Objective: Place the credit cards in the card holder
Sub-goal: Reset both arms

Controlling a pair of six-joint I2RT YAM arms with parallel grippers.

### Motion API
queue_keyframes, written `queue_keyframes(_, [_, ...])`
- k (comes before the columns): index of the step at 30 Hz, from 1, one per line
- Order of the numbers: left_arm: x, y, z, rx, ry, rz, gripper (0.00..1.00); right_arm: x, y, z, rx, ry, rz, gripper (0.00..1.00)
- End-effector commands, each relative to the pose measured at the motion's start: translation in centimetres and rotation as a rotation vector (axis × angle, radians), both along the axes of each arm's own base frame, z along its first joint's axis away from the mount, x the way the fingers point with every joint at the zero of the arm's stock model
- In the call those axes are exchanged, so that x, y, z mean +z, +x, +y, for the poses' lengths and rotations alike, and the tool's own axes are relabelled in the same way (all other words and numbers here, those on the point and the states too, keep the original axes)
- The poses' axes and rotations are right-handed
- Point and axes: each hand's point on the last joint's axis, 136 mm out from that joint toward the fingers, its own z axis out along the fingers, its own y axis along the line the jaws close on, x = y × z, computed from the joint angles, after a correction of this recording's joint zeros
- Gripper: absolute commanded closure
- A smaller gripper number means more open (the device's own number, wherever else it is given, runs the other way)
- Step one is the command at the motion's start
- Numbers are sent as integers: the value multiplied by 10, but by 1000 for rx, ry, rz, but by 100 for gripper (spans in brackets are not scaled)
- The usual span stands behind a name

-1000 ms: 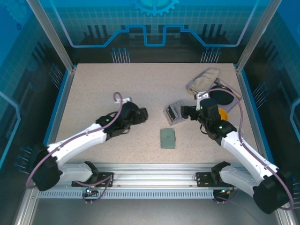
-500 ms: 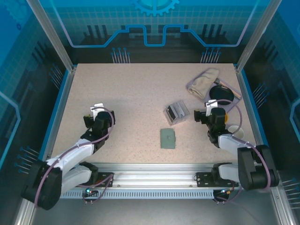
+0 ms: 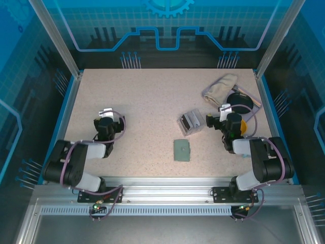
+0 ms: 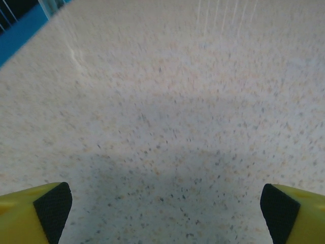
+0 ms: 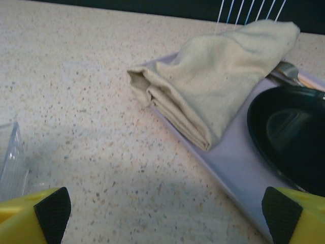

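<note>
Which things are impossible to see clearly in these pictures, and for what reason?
The credit cards: top view, the clear box is too small to tell whether its dark contents are cards.
The card holder: top view, it lies closed, so its inside is hidden.
The yellow object: top view, mostly covered by the right arm.
The metal utensil: right wrist view, partly under the cloth.

Beige cloth on grey tray

Black dish right of cloth and clear box left of it cropped; card holder detail too small.
</note>
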Motion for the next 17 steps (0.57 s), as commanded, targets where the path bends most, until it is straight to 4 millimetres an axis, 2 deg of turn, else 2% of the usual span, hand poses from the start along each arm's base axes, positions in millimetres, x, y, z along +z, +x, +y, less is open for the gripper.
queue_keyframes(1, [23,19,5,-15,-69,-93,1,5,5,-1,-11,-8,-15,0])
queue_keyframes(17, [23,20,3,-27,-68,-87,1,5,5,-1,-6,-1,-12,0])
